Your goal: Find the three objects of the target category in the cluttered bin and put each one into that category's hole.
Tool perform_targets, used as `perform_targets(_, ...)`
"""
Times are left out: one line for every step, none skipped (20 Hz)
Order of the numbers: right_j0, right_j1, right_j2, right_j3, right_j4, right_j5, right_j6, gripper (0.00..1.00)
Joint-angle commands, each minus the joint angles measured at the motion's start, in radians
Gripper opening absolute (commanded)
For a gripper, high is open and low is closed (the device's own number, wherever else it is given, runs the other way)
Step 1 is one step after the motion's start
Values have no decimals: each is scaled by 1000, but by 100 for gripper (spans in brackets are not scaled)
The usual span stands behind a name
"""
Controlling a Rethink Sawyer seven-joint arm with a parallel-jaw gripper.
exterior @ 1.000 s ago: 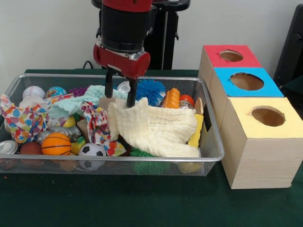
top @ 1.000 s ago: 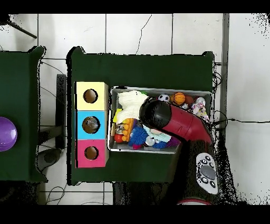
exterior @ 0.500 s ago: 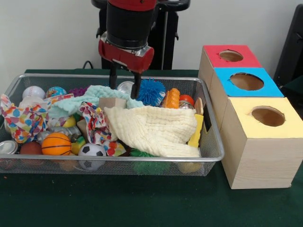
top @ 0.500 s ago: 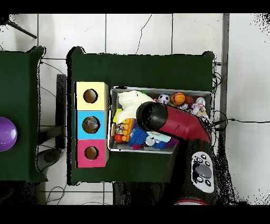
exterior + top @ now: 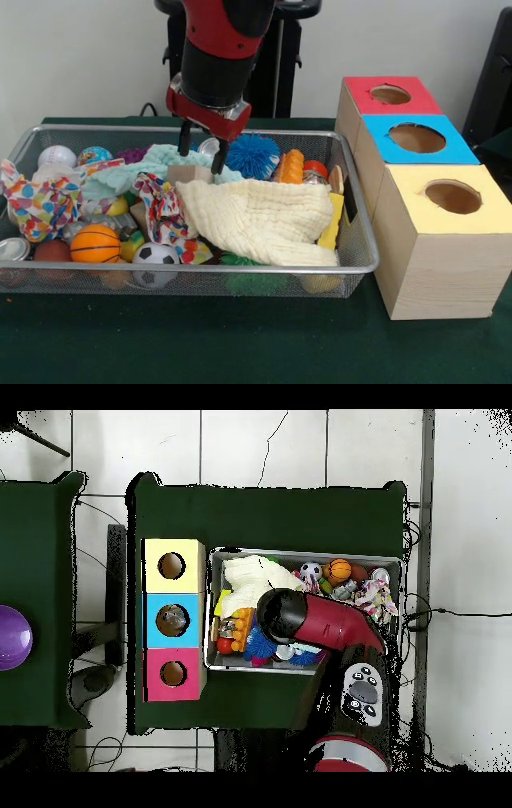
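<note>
even, soft indoor light; faint shadows beneath the wire bin (image 5: 352,240); front view reasonably sharp, no glare.

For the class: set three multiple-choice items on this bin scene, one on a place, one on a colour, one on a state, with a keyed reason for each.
1. Where does the basketball lie in the front view?
A. left part of the bin
B. on the red box
C. on the table outside the bin

2. What colour is the top of the middle box?
A. yellow
B. blue
C. green

3. How is the gripper?
A. shut on a can
B. open, holding nothing
C. inside a hole

Key: 1 A, it sits by the soccer ball; 2 B, between red and yellow tops; 3 B, its fingers stand apart above the cloth.
</note>
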Motion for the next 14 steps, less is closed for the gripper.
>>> perform_targets(-16,138,-26,-69,-20,22,172,100)
perform_targets(-19,144,-29,-73,-16,15,171,100)
perform_targets(-27,156,-29,-82,-14,-1,166,100)
perform_targets(-27,164,-30,-78,-12,-18,168,100)
perform_targets(-33,177,-30,-84,-8,-32,169,100)
perform_targets(-33,187,-29,-79,-6,-49,171,100)
perform_targets(-29,202,-36,-80,-6,-70,181,100)
perform_targets(-28,209,-40,-84,-3,-74,184,100)
perform_targets(-24,218,-45,-84,-2,-78,188,100)
perform_targets(-20,227,-50,-85,-1,-81,193,100)
perform_targets(-15,232,-57,-84,1,-73,199,100)
perform_targets(-11,237,-63,-84,4,-65,205,100)
perform_targets(-5,246,-70,-79,1,-71,211,100)
perform_targets(-5,250,-72,-82,1,-69,210,100)
